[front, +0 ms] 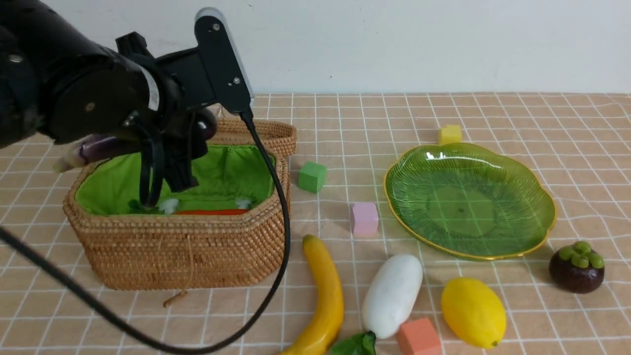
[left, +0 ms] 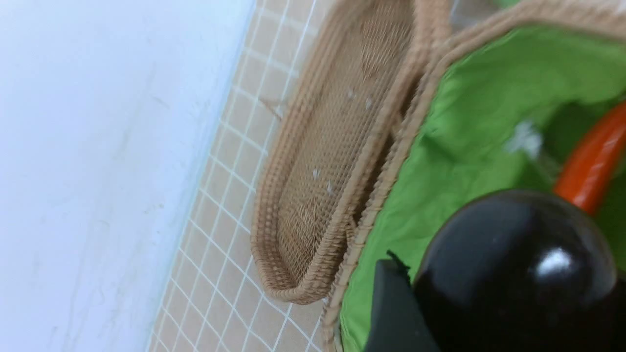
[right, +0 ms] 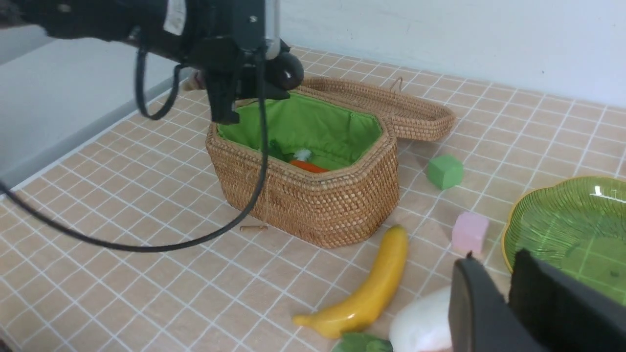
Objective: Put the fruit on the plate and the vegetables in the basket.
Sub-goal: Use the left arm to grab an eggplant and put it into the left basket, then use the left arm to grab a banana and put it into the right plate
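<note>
My left gripper [front: 167, 180] is shut on the glossy dark-purple eggplant [front: 86, 150], held level over the back of the basket [front: 177, 251]. One of its fingers [left: 391, 308] presses the eggplant [left: 513, 259]. The orange-red pepper [front: 212, 212] lies in the green lining. On the cloth near the front lie the banana [front: 325, 296], white radish [front: 392, 296], lemon [front: 473, 310] and mangosteen [front: 577, 268]. Nothing lies on the green plate [front: 468, 197]. My right gripper [right: 496, 264] hovers high, short of the radish [right: 420, 327], shut with only a thin slit and nothing in it.
The basket's lid [front: 266, 133] lies open behind it. Foam cubes are scattered about: green [front: 311, 176], pink [front: 365, 218], yellow [front: 450, 134] behind the plate, orange [front: 418, 337] by the radish. A black cable [front: 276, 276] hangs from the left arm in front of the basket.
</note>
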{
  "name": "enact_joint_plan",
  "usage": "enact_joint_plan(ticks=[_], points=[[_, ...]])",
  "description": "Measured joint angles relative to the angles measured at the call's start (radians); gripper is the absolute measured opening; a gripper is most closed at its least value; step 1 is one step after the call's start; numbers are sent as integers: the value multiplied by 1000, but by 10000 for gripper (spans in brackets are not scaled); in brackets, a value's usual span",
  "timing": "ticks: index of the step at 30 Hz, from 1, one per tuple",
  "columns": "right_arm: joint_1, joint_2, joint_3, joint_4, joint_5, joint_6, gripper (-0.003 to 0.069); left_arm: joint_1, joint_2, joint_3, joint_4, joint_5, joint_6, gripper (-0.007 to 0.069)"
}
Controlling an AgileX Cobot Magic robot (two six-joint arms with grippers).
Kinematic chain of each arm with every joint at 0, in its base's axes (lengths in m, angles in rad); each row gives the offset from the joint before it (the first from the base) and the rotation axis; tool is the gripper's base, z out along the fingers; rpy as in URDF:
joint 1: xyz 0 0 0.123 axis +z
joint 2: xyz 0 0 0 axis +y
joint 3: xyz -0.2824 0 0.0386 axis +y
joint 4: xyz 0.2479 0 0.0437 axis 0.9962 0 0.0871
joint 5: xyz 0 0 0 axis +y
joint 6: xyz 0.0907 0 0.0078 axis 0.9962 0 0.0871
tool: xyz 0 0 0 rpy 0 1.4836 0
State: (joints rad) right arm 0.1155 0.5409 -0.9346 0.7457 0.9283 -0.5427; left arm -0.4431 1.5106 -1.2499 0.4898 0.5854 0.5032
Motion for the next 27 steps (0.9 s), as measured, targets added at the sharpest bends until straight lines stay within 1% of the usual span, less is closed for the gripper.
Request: enact_joint_plan(ticks=[3, 4, 5, 6, 7, 9, 11, 12, 13, 14, 15, 16, 17, 18, 19, 20, 22, 24, 25, 26, 27], points=[[0, 0, 0, 0, 0, 0, 138, 26, 76, -6, 16, -44, -4, 419], [0, 0, 0, 0, 0, 0, 138, 28, 94, -6, 18, -49, -4, 439], [0, 0, 0, 0, 0, 0, 138, 28, 94, -6, 18, -49, -4, 439], [0, 0, 0, 1, 0, 0, 138, 28, 106, -6, 19, -49, -4, 487], [0, 0, 0, 3, 0, 0, 138, 28, 107, -7, 20, -49, -5, 554], [0, 0, 0, 3, 0, 0, 139, 28, 101, -7, 12, -50, -13, 628], [0, 0, 0, 3, 0, 1, 141, 24, 84, -7, -18, -45, -49, 656], [0, 0, 0, 3, 2, 2, 141, 18, 64, -7, -46, -36, -101, 657], [0, 0, 0, 3, 5, 5, 141, 9, 47, -7, -74, -23, -136, 649], [0, 0, 0, 3, 12, 14, 141, -13, 17, -7, -125, 0, -231, 623], [0, 0, 0, 3, 21, 19, 141, -33, -9, -7, -174, 25, -291, 587], [0, 0, 0, 3, 23, 20, 141, -45, -14, -7, -184, 31, -306, 578], [0, 0, 0, 3, 43, 25, 141, -93, -46, -9, -256, 70, -410, 503], [0, 0, 0, 3, 60, 27, 141, -124, -60, -11, -306, 108, -480, 439], [0, 0, 0, 3, 74, 28, 141, -165, -71, -12, -353, 148, -529, 383], [0, 0, 0, 3, 91, 28, 141, -207, -72, -15, -391, 190, -589, 300], [0, 0, 0, 3, 120, 28, 144, -283, -51, -15, -446, 258, -651, 202], [0, 0, 0, 3, 152, 28, 146, -334, -2, -15, -467, 300, -679, 173], [0, 0, 0, 3, 162, 28, 147, -345, 23, -15, -467, 306, -682, 175], [0, 0, 0, 3, 169, 28, 148, -350, 43, -15, -467, 310, -683, 182], [0, 0, 0, 2, 187, 28, 148, -354, 99, -15, -457, 310, -685, 221]])
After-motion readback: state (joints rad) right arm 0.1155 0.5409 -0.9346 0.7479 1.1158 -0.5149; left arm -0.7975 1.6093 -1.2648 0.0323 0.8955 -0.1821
